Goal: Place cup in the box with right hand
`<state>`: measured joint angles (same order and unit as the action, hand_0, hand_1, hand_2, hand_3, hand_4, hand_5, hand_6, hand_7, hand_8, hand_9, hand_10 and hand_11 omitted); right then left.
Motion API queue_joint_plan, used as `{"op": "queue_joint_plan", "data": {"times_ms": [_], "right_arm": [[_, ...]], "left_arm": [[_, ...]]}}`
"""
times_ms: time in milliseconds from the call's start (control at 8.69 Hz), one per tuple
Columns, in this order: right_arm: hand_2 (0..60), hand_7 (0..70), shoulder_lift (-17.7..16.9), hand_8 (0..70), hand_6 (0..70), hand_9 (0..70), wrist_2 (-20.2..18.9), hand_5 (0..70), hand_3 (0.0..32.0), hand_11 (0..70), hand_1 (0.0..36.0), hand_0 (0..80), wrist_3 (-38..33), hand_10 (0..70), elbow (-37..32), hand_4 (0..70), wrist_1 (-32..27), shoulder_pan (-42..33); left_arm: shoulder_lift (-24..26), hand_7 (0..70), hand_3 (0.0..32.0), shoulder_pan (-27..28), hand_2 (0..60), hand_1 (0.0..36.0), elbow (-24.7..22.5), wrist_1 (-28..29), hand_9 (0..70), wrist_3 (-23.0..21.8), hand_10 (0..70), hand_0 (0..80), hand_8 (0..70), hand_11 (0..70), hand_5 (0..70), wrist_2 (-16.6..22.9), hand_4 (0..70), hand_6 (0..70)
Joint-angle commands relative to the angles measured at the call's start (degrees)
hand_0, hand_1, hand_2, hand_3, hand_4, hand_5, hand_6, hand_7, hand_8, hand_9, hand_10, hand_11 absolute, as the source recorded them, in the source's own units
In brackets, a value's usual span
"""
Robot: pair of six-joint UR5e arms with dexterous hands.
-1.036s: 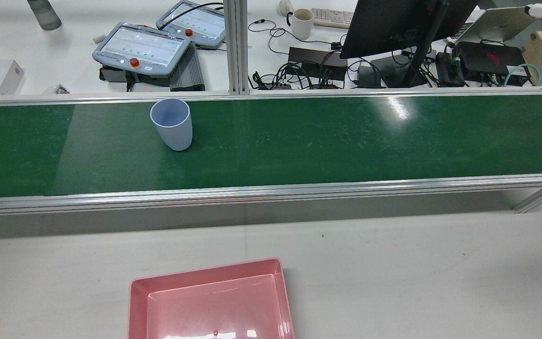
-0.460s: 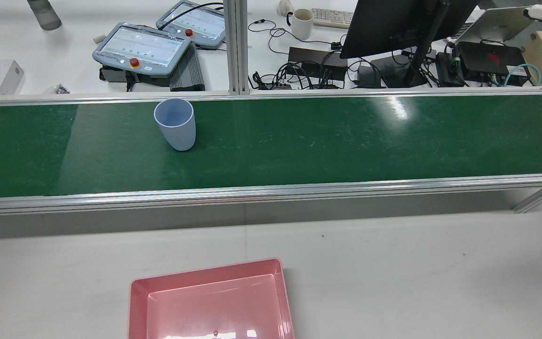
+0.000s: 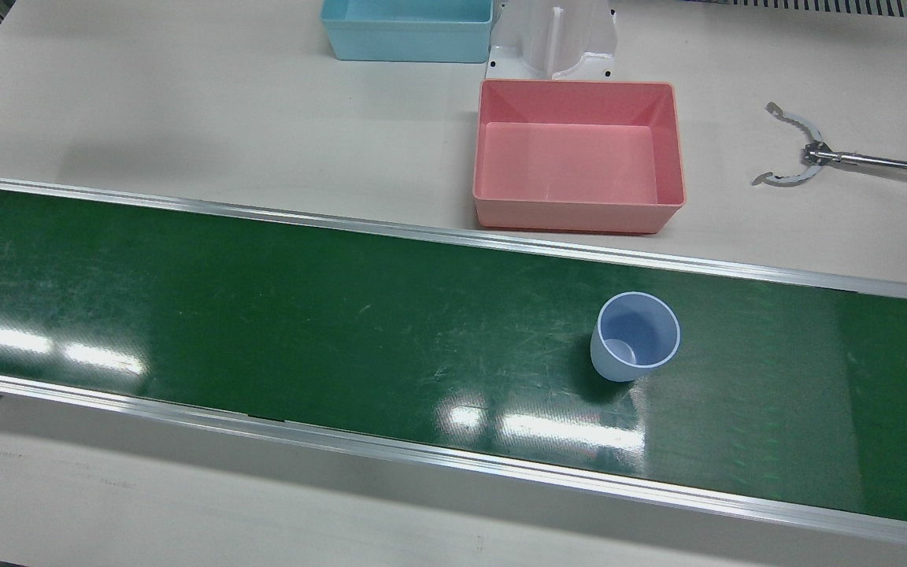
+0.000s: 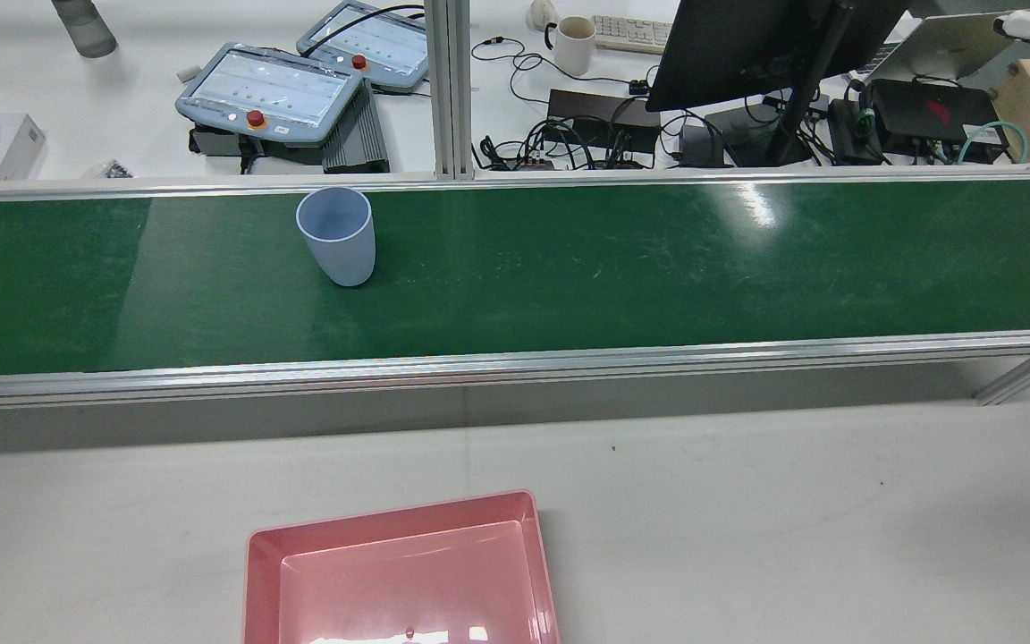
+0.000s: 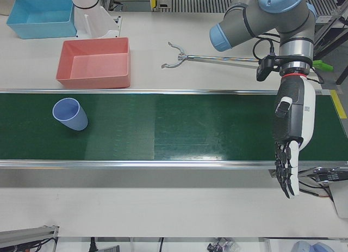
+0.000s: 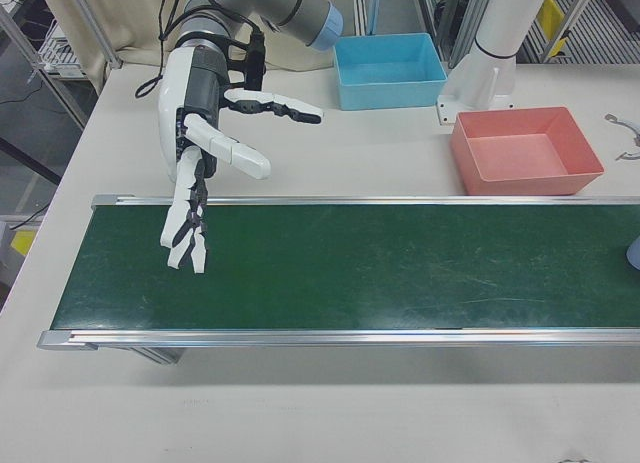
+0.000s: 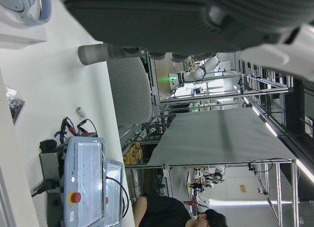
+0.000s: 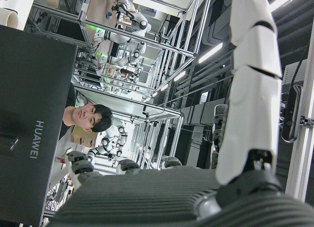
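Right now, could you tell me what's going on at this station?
Nothing is being handled yet. A blue cup stands upright on the green belt, near the middle of its length. The pink box it is meant for sits empty on the table just beside the belt. The right hand hangs open over one end of the belt, well away from the cup. The left hand hangs open too, fingers pointing nearly level, holding nothing.

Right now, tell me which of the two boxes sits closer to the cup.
The pink box. It sits just across the belt's rail from the cup; the blue box lies farther back, by the pedestal.
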<state>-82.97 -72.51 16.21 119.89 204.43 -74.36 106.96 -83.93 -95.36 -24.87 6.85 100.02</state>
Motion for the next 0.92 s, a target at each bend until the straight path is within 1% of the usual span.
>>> {"op": "queue_joint_plan", "data": {"times_ms": [0,806], "right_arm": [[11.0,4.0,-0.1,0.0,0.0,0.0,0.0,7.9,31.6,9.1,22.8,59.3,0.1,4.3,0.0,7.0,0.0,0.0],[10.3,5.2,-0.1,0.0,0.0,0.0,-0.1,7.9,32.0,9.2,22.6,59.6,0.1,4.4,0.0,7.7,0.0,0.1]], "left_arm": [[0.0,0.0,0.0,0.0,0.0,0.0,0.0,0.0,0.0,0.0,0.0,0.0,0.0,0.0,0.0,0.0,0.0,0.0],[0.0,0.0,0.0,0.0,0.0,0.0,0.0,0.0,0.0,0.0,0.0,0.0,0.0,0.0,0.0,0.0,0.0,0.0]]}}
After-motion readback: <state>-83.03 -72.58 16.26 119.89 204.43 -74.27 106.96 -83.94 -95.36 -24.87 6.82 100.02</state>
